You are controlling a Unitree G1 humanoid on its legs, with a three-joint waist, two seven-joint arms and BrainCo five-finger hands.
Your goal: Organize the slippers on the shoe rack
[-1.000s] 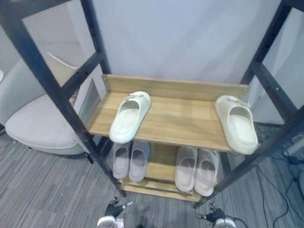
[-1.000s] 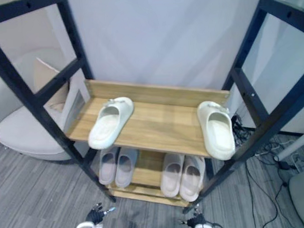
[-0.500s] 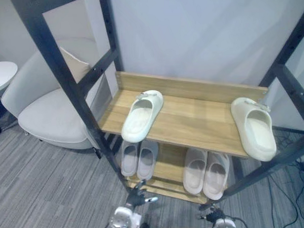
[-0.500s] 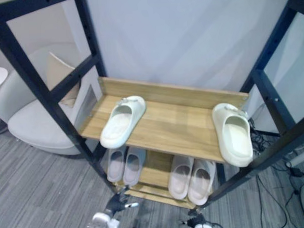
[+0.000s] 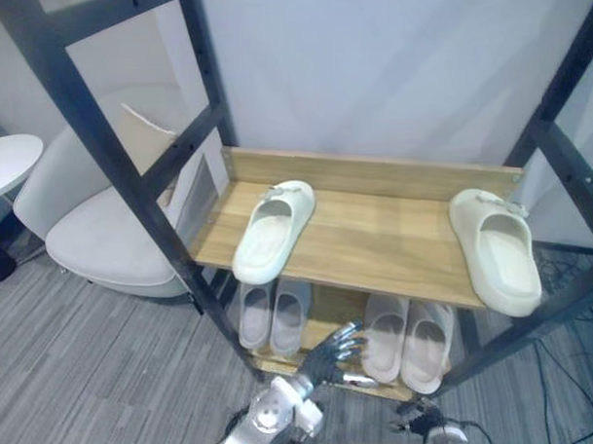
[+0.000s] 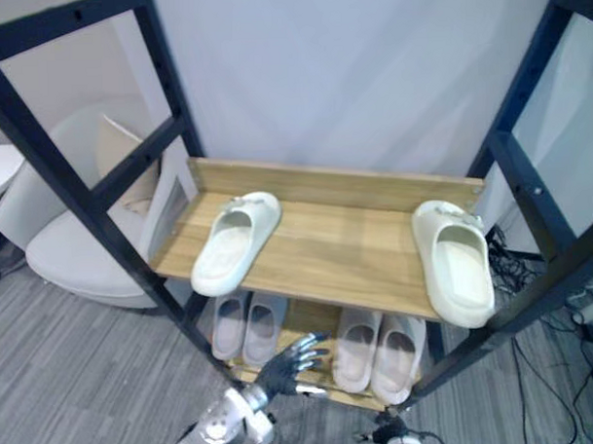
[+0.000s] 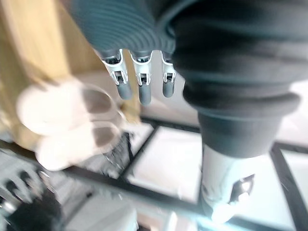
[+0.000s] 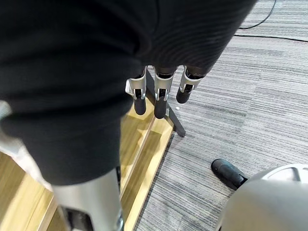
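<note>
Light wood top shelf (image 5: 375, 241) on a black-framed shoe rack (image 5: 129, 179), so far with two cream slippers parked well apart. Left slipper (image 5: 272, 231) angled a bit, toe to the far side, heel right at the near edge. Right slipper (image 5: 496, 251) way out at the right end, same way round, heel hanging just past the near edge.

Down on the lower shelf (image 5: 324, 304), two paler pairs lined up side by side: left pair (image 5: 271, 315) and right pair (image 5: 407, 330), each one's slippers pressed together, toes to the far side.

Left hand (image 5: 326, 359) up in front of that lower shelf, roughly between the two pairs, fingers straight and fanned apart, holding nothing. Can't tell for sure, but doesn't look like touching any slipper.

Right hand (image 8: 160, 98) low down near the rack's right foot, fingers hanging loose and apart, empty too.

Off to the left, a pale armchair (image 5: 102, 229) and the edge of a round white table (image 5: 7, 159), all on grey striped carpet (image 5: 88, 375).
</note>
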